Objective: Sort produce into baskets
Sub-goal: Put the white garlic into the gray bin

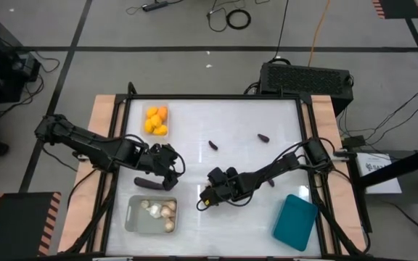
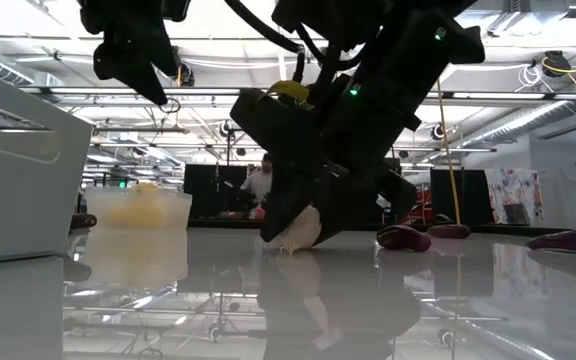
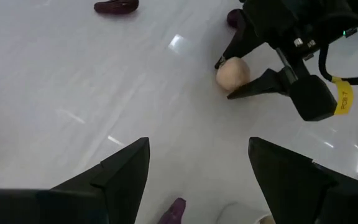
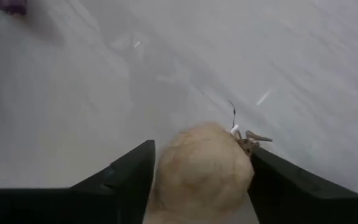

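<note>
We see the right hand (image 1: 204, 200) at lower centre of the high view, its 2 fingers pinching a pale bulb (image 4: 201, 168) on the white worktop (image 1: 216, 217). The left hand (image 1: 171, 174) hovers spread, left of centre, above the long eggplant (image 1: 146, 183).

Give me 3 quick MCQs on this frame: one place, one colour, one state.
1. Where is the beige bulb?
A. in the teal tray
B. between the right hand's fingers on the table
C. with the oranges

2. What colour is the empty tray?
A. teal
B. red
C. black

3. What state is the left hand in?
A. open, holding nothing
C. shut on a bulb
B. shut on an orange

Key: B, the right hand flanks it; A, teal tray near the right arm; A, fingers apart over bare table.
</note>
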{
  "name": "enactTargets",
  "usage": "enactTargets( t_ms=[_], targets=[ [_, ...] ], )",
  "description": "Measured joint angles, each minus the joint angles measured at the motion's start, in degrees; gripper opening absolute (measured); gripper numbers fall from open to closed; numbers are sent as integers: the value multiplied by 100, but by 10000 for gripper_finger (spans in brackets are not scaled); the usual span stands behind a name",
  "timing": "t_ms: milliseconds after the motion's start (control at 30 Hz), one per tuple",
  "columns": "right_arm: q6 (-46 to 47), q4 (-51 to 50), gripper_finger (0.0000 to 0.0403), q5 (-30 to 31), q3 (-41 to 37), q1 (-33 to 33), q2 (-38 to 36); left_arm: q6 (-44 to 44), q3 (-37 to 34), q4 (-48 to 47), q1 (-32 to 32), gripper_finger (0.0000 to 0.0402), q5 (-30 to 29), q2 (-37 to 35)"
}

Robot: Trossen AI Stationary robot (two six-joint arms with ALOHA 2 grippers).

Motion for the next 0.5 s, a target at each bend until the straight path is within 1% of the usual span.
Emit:
enactTargets(
  t_ms=[167, 267, 400, 500],
  targets=[
    [-61, -143, 166, -372, -31, 24, -262, 26, 0, -17, -6, 279, 4, -7],
    [-215, 2, 145, -387, -31, 48, -425, 160, 0, -20, -4, 279, 4, -7],
    [-316, 581, 144, -430, -31, 35, -565, 344, 0, -27, -4, 279, 4, -7],
    [-788, 1783, 155, -522, -26, 140, -580, 465, 0, -111, -6, 279, 7, -39]
  ],
)
